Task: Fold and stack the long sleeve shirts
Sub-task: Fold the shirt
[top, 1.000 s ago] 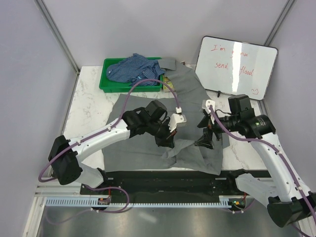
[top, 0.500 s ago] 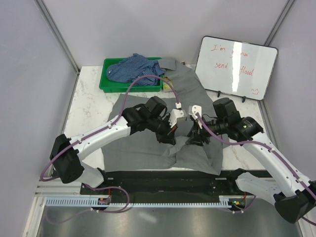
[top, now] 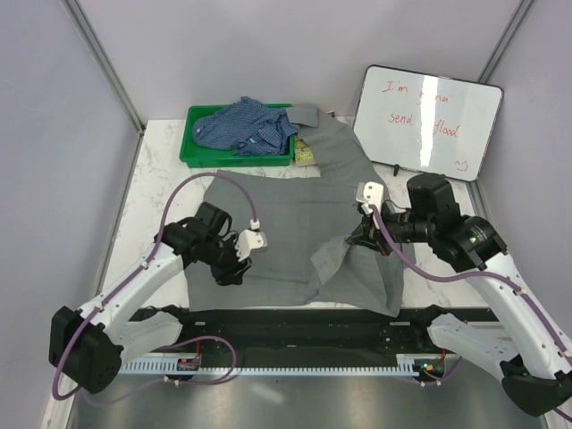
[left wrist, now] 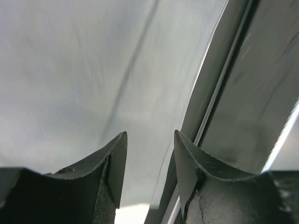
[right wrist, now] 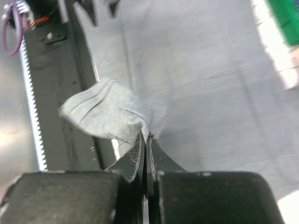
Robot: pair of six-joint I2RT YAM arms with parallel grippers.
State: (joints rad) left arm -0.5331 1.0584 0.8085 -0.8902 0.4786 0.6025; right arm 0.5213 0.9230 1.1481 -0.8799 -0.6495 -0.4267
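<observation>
In front of the green tray (top: 201, 159), toward its left end, the left pincer (left wrist: 150, 135) hangs half-parted and holds nothing. The blue checked shirt (top: 246, 125) lies bunched in the tray. The grey shirt (top: 277, 214) is spread on the desk (top: 161, 179) just in front of the tray. Its collar end appears to lie toward the right, so its long axis likely runs from left to right. It looks light and limp, and is best taken at hems or corners. Right of the tray, the right pincer (right wrist: 145, 140) is clamped tight on a raised fold of grey cloth.
</observation>
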